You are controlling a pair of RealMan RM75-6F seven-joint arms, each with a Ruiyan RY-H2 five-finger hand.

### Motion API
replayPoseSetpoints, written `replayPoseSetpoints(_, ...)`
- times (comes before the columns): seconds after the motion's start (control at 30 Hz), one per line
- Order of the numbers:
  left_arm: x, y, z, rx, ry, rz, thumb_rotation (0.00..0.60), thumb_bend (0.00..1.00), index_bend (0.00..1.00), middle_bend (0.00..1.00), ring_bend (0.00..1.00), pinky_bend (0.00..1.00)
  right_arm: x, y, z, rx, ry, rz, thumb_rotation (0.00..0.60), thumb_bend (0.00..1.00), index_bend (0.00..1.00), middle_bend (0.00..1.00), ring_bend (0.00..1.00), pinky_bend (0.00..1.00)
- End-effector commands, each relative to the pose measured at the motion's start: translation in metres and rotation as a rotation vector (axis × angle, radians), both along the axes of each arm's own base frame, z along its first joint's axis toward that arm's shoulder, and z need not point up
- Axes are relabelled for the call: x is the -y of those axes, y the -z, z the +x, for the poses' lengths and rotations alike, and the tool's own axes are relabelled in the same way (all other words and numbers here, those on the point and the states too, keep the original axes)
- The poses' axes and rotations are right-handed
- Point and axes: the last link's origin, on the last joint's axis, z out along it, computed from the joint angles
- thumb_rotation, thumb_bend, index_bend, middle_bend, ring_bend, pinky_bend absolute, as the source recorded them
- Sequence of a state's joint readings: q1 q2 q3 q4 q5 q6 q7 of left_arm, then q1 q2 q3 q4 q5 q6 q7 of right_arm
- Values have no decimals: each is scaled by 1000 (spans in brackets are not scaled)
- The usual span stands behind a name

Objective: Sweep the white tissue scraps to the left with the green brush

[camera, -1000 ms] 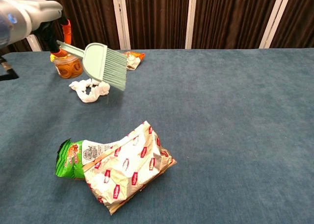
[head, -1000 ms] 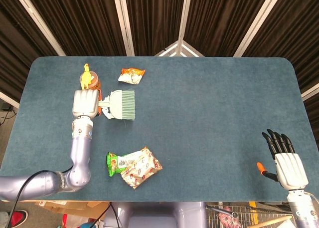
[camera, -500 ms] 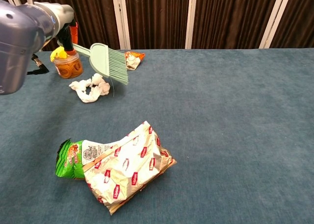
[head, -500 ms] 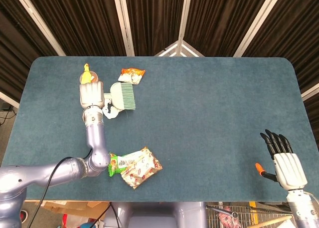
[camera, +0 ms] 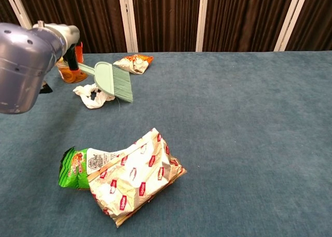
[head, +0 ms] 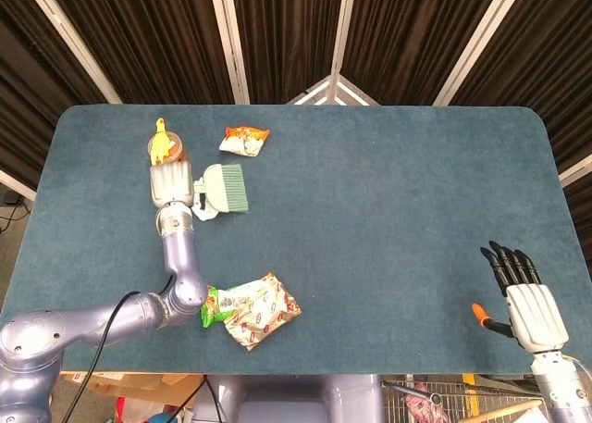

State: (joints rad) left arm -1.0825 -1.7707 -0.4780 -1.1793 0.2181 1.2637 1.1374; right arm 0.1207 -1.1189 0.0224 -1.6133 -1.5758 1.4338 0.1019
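Observation:
My left hand grips the handle of the green brush at the table's left. The brush is low, its bristles down just right of the white tissue scraps. In the head view the scraps peek out under the brush and hand. In the chest view the left forearm fills the upper left and the hand itself is mostly hidden behind it. My right hand hovers at the near right edge, fingers spread, holding nothing.
An orange jar with a yellow duck stands just behind the left hand. A small orange snack packet lies behind the brush. A larger crumpled snack bag lies near the front left. The blue tabletop stretches out to the right.
The left hand has lowered the brush from above the table down beside the tissue scraps, bristles nearer the surface. The right hand has barely shifted.

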Motion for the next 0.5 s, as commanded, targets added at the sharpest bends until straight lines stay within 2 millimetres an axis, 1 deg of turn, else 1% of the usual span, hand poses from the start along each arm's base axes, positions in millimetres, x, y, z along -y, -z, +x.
replayPoseSetpoints(0.03, 3, 4, -7, -3, -17, -15, 600, 766, 832, 1000, 1000, 1000, 0, 0, 0, -2, 2, 0, 600, 304, 0, 0, 0, 0)
replayPoseSetpoints(0.13, 6, 2, -13, 4, -36, -21, 600, 767, 832, 1000, 1000, 1000, 0, -1, -1, -3, 4, -3, 600, 303, 0, 0, 0, 0)
replayPoseSetpoints(0.3, 12, -14, -24, -22, -45, -23, 600, 772, 832, 1000, 1000, 1000, -1, -1, -1, -8, 2, -5, 600, 303, 0, 0, 0, 0)
replayPoseSetpoints(0.43, 25, -33, -37, -58, -44, -39, 600, 772, 833, 1000, 1000, 1000, -2, -2, -1, -7, 0, -8, 600, 304, 0, 0, 0, 0)
replayPoseSetpoints(0.5, 35, -41, -48, -85, -58, -56, 600, 773, 833, 1000, 1000, 1000, -2, -2, -1, -9, -2, -8, 600, 304, 0, 0, 0, 0)
